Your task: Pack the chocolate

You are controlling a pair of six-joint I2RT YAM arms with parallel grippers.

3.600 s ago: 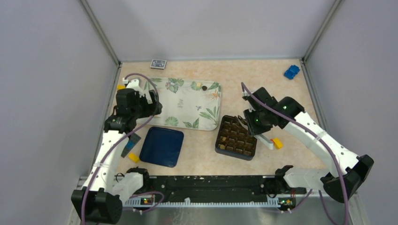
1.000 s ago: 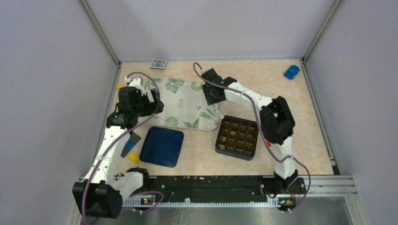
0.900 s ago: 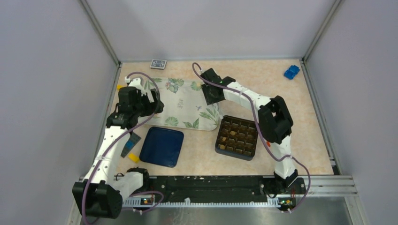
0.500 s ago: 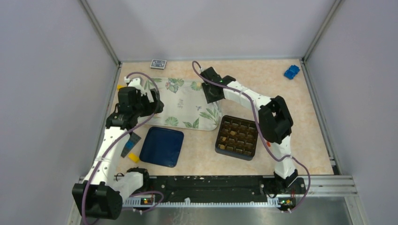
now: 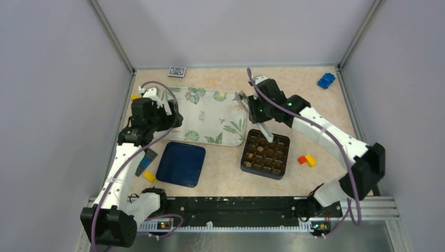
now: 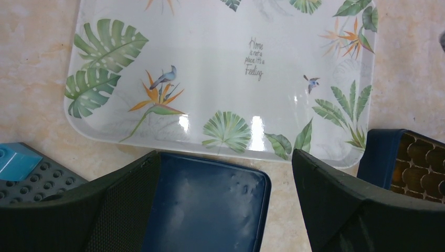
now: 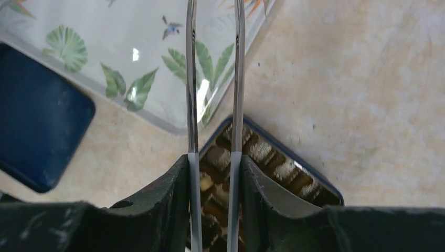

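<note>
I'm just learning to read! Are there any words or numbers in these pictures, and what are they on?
"Home is not a place it's a Feeling": small script printed on the leafy tray, clearest in the left wrist view.
Small blue patterned box at the far edge, in the top view: any print on it is too small to read.
No other words, numbers or signs can be made out.

Chocolate pieces (image 5: 251, 156): small, tan and dark brown, seated one per cell in the dark gridded box (image 5: 263, 175). In the top view, tan pieces show toward the box's left side; the other cells read dark, contents indistinct. In the right wrist view, lighter pieces (image 7: 261, 150) occupy neighbouring cells.
</note>
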